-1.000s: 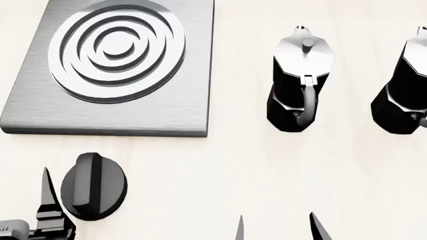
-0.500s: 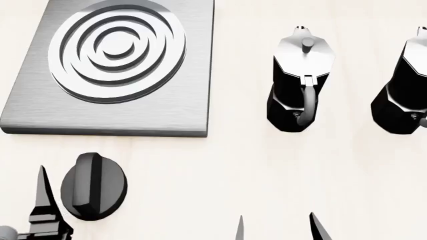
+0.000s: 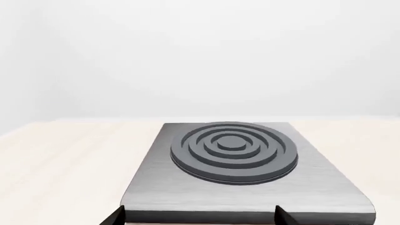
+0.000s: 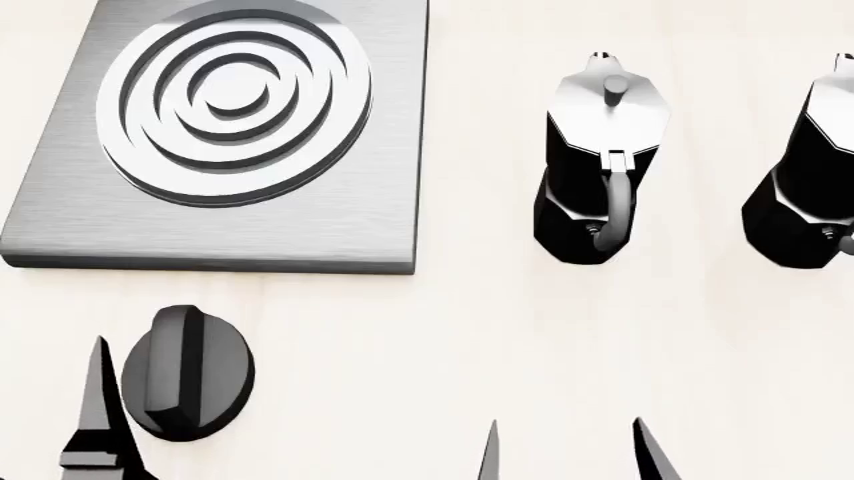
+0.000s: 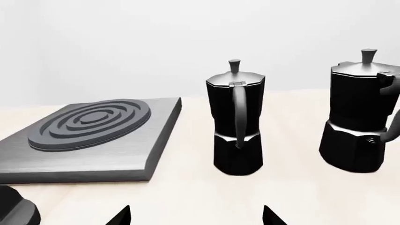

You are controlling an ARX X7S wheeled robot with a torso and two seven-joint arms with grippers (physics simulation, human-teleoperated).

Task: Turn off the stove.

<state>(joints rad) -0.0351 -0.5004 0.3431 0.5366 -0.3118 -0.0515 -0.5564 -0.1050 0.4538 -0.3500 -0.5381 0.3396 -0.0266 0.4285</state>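
Left gripper (image 4: 100, 400) at lower left, only one finger visible, open and holding nothing. Just beside it, knob (image 4: 187, 373). Stove (image 4: 80, 215) at upper left. Right gripper (image 4: 574, 452) spread apart, bottom centre. Two pots (image 4: 601, 160) (image 4: 814, 180) upright, upper right.

1. In the head view the left gripper (image 4: 100, 420) shows at the lower left edge of the frame as 1 black pointed finger, its tip up; no 2nd finger is visible there.
2. In the left wrist view 2 dark fingertips (image 3: 115, 216) peek in at the bottom edge, set well apart.
3. The right gripper (image 4: 574, 455) sits at the bottom edge, right of centre: 2 thin black fingertips, spread apart, holding nothing.
4. The right wrist view also shows 2 separated tips (image 5: 122, 215) at its bottom edge.
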